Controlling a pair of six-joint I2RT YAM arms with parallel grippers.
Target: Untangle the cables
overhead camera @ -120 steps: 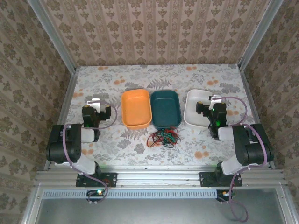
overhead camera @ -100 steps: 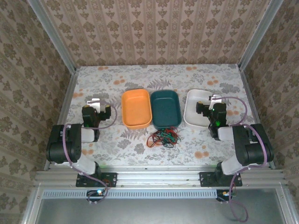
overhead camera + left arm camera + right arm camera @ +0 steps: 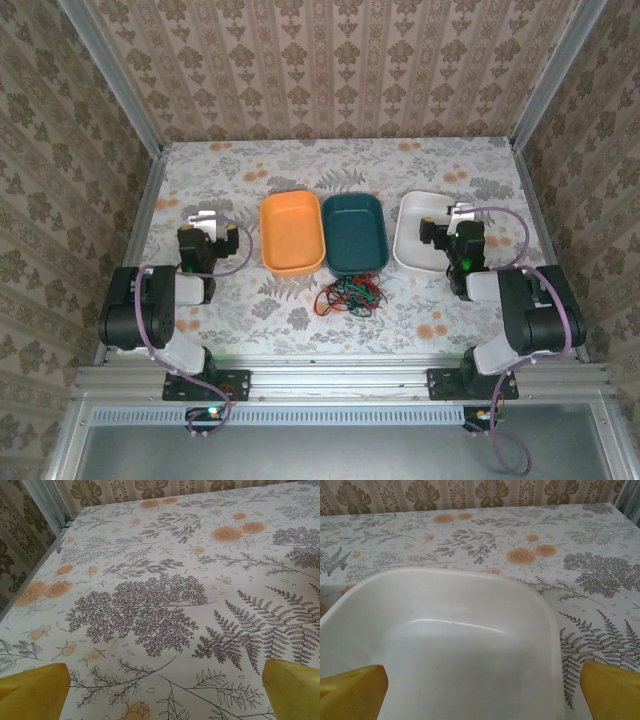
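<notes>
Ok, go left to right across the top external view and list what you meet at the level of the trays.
left hand → orange tray → teal tray → white tray

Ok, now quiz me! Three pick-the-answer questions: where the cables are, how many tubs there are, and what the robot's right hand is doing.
1. Where are the cables?
A. inside a tub
B. on the table, just in front of the teal tub
C. held up in the air

2. How many tubs are on the table?
A. two
B. three
C. five

3. What is the right gripper doing?
A. hanging open above the white tub
B. pinching a cable
C. lying flat on the table

Answers:
1 B: the tangle lies on the flowered cloth, near the teal tub's front edge.
2 B: the orange tub, the teal tub and the white tub.
3 A: its yellow fingers are wide apart, with nothing between them.
</notes>
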